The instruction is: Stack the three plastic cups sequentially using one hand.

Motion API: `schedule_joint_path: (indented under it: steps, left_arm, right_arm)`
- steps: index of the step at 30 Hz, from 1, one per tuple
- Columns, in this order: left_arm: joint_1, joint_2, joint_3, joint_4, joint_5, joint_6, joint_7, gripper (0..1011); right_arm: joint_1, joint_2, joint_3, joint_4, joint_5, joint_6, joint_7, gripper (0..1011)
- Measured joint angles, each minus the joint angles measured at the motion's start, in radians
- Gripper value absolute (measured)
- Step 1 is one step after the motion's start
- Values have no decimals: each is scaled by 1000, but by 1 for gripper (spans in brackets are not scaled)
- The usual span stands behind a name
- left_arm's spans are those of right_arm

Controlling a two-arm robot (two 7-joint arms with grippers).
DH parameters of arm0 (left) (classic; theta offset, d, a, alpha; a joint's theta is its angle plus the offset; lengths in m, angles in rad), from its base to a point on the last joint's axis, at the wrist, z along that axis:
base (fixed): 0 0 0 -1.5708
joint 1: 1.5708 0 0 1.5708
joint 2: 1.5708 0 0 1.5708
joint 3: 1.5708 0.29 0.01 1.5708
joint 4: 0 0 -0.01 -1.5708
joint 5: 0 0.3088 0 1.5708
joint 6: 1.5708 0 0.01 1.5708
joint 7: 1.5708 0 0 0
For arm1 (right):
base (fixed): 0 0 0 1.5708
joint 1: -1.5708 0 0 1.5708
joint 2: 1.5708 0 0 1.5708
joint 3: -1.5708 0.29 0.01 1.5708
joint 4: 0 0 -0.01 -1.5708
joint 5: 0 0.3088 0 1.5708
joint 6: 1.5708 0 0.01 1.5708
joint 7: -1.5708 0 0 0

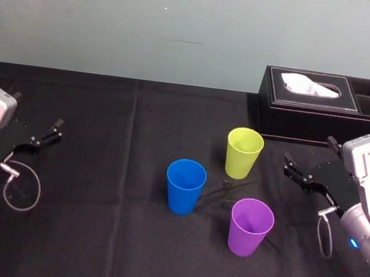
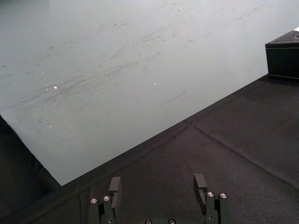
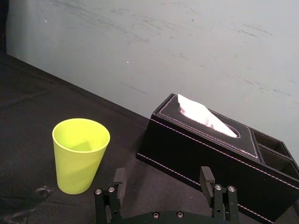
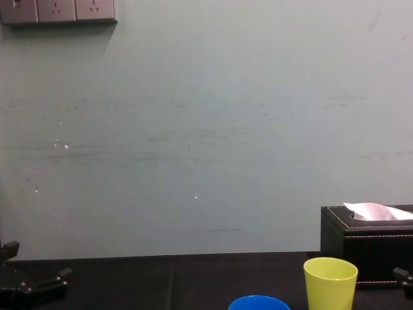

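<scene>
Three plastic cups stand upright and apart on the black tablecloth: a blue cup (image 1: 185, 186) in the middle, a yellow-green cup (image 1: 244, 152) behind and right of it, a purple cup (image 1: 250, 227) nearest me on the right. The yellow-green cup (image 3: 80, 154) also stands ahead of my right gripper (image 3: 162, 180) in the right wrist view. My right gripper (image 1: 309, 161) hovers open to the right of the cups, touching nothing. My left gripper (image 1: 47, 130) is parked open at the far left, empty.
A black tissue box (image 1: 324, 107) with a white tissue sits at the back right, just behind the right gripper. A small dark scrap (image 1: 223, 188) lies between the cups. The wall rises behind the table's far edge.
</scene>
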Motion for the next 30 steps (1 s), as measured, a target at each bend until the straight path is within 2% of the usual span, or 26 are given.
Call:
schedule_joint_path:
  steps: [30]
  left_arm:
    - [0,0,0,0,0,0,0,1010]
  right_arm:
    - [0,0,0,0,0,0,0,1000]
